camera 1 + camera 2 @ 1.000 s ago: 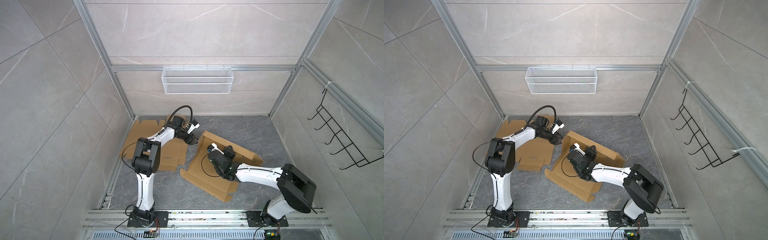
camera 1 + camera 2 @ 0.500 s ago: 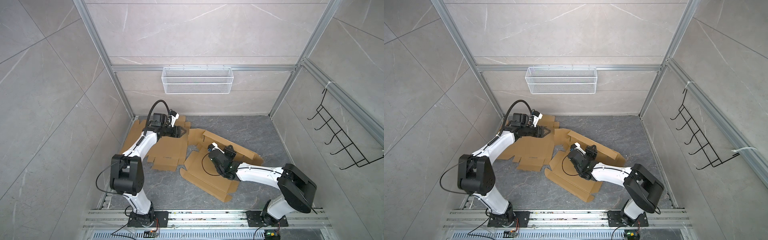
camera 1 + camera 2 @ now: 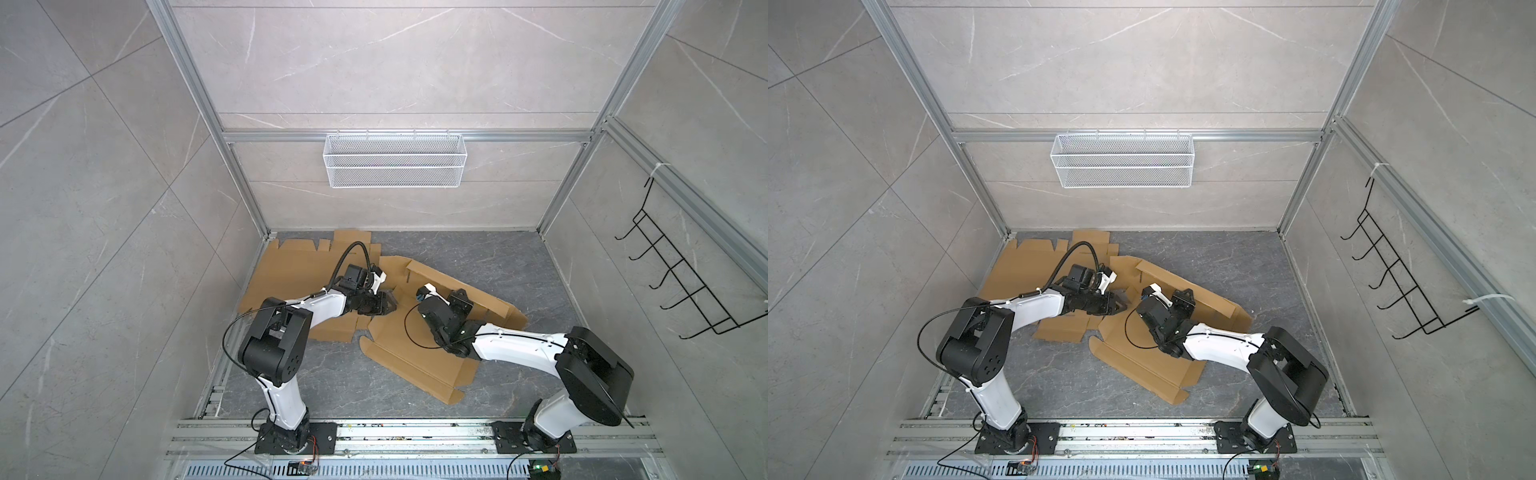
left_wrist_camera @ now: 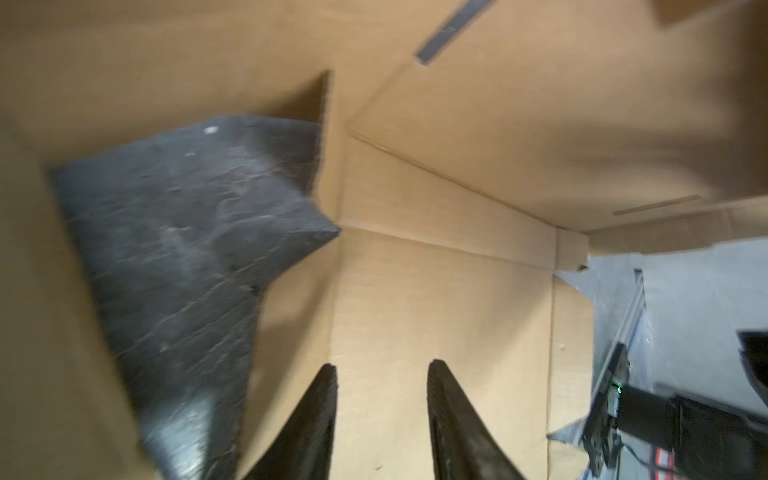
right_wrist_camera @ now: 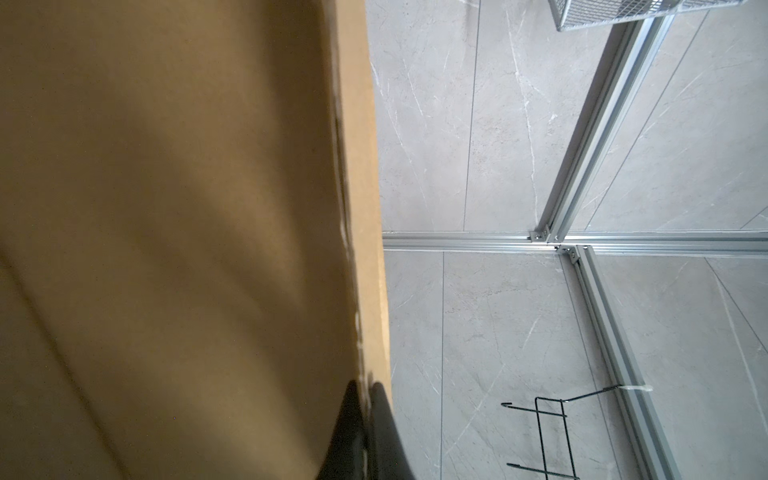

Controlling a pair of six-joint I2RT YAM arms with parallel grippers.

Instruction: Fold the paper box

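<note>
Two cardboard pieces: the paper box [image 3: 415,357] [image 3: 1142,365], partly folded, and a flat blank [image 3: 286,274] [image 3: 1017,270], both lying on the dark grey desk [image 3: 478,257].
Left end effector [image 3: 390,305] [image 3: 1121,306] [image 4: 380,365]: jaws narrowly parted, with nothing between them. Its black fingers [image 4: 316,415] point along the box's inner panel toward a corner crease just ahead.
Right end effector [image 3: 464,297] [image 3: 1185,300] [image 5: 365,384]: pinched tight on the edge of the box's raised wall, with cardboard filling the gap between its tips in the right wrist view.
Paper box position: the base panel lies flat below and between the two end effectors. The long wall stands up at the right end effector, and the near end flaps lie flat, away from both.
Flat blank position: under the left arm, behind the left end effector, with one edge beside the box.
Desk patch: bare slate shows through a notch in the cardboard [image 4: 415,299], just beside the left end effector's tips.
Wire basket [image 3: 395,166]: on the back wall, well beyond both end effectors.
Hook rack [image 3: 681,291]: on the side wall, well apart from the right end effector.
</note>
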